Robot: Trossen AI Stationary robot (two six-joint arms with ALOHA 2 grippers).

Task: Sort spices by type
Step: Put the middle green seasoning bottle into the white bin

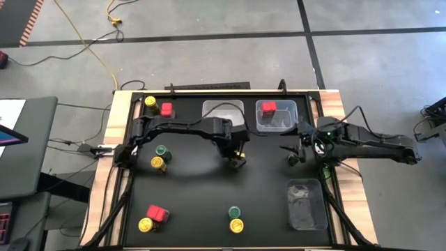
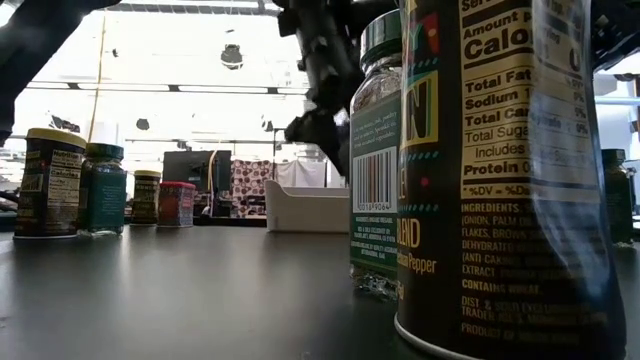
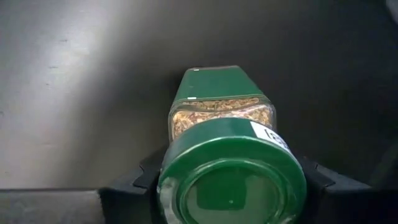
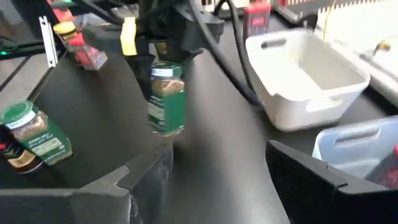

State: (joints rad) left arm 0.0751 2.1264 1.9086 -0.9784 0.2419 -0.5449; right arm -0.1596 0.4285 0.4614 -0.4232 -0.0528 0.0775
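Observation:
My left gripper [image 1: 237,159] hangs over the middle of the black table, shut on a green-lidded spice jar [image 4: 166,102] that is clear of the mat. My right gripper [image 1: 293,155] waits open and holds nothing at the table's right side; its fingers [image 4: 124,186] frame the right wrist view. Other spices stand upright on their bases in small groups: a yellow-lidded jar [image 1: 150,103] and a red box [image 1: 166,109] at the far left, a green jar [image 1: 162,151] with a yellow one [image 1: 159,164], a red box [image 1: 157,213] with a yellow jar [image 1: 145,224], and a green jar [image 1: 234,211] with a yellow one [image 1: 237,225] near the front. My left gripper pinches the jar at its green lid [image 3: 169,177], one finger [image 3: 134,186] on each side. The fingers come from above, slanting down. The jar hangs below them, lid up and nearly upright, its base [image 4: 165,129] lifted clear of the table.
A white bin [image 1: 223,110] and a clear bin [image 1: 284,122] holding a red box [image 1: 269,107] stand at the far edge. Another clear bin [image 1: 306,203] sits at the near right. Bare mat lies under the held jar.

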